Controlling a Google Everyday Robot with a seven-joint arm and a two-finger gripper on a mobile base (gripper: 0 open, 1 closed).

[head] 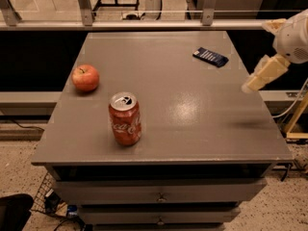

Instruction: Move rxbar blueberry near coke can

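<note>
- While the gripper (262, 75) hangs at the table's (192, 124) right edge, it is fully open.
- The blue snack bar (210, 57) is seen far right; the can (124, 119), near left.
- The flat bar could be pushed away by a shallow grasp.

The gripper (251, 84) hangs over the right edge of the desk (192, 129), with bare top between it and the rxbar blueberry (210, 57) near the far-right corner; coke can (125, 119) and apple (85, 77) stand leftward.

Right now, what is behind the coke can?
Directly behind the coke can, only table shows; the strip the can covers is hidden. The apple sits back-left, the rxbar blueberry back-right. The gripper hangs far right.
</note>
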